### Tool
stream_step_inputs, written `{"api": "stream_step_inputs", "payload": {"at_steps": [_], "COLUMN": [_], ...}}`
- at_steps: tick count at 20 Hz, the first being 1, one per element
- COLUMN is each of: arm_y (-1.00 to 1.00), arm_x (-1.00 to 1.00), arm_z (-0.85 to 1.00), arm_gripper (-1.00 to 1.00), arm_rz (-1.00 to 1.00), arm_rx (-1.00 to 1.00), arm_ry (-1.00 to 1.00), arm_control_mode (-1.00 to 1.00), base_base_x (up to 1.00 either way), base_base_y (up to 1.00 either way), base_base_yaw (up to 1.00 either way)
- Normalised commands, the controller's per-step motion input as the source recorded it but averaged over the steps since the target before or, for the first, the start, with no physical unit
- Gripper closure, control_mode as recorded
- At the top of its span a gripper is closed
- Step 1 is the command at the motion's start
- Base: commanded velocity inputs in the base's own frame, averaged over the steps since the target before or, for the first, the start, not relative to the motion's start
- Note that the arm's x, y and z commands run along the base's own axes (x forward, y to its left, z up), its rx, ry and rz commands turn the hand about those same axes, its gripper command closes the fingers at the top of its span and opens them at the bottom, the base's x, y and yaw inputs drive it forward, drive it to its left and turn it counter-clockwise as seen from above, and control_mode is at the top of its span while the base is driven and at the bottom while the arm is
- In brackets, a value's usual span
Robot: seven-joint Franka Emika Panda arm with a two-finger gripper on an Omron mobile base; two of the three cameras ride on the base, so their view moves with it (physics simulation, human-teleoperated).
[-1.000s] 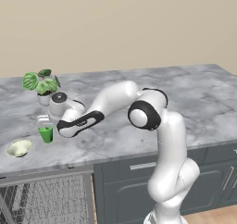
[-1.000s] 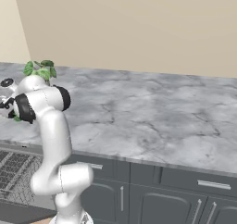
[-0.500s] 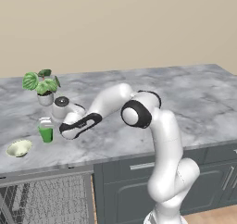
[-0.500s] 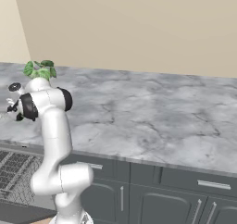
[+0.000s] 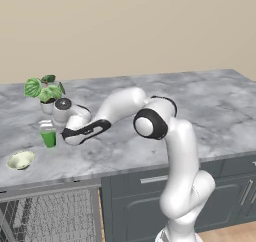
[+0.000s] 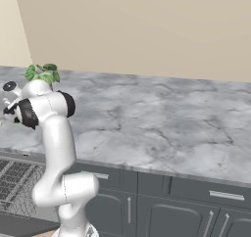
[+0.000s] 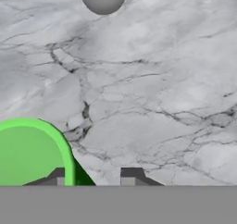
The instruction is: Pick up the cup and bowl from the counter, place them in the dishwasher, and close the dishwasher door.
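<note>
the gripper has raised the cup off the counter and its fingers have narrowed across the rim; bowl waits nearby.

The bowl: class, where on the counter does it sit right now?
In the left base view the bowl sits near the counter's front left edge, just left of the cup, above the open dishwasher.

No readable text, labels, brands or numbers on anything.
</note>
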Motion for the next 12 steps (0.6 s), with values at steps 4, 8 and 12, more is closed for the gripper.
{"api": "stream_step_inputs", "payload": {"at_steps": [4,8,12], "arm_y": [0.0,0.0,0.0], "arm_x": [-0.43,-0.6,-0.85], "arm_z": [0.44,0.32,0.11], "arm_gripper": [1.0,1.0,1.0], "arm_rz": [0.0,0.07,0.13], "arm_rx": [-0.08,-0.09,-0.15], "arm_ry": [-0.17,-0.18,-0.19], "arm_control_mode": [-1.0,-1.0,-1.0], "base_base_x": [0.0,0.0,0.0], "base_base_y": [0.0,0.0,0.0], "base_base_yaw": [0.0,0.0,0.0]}}
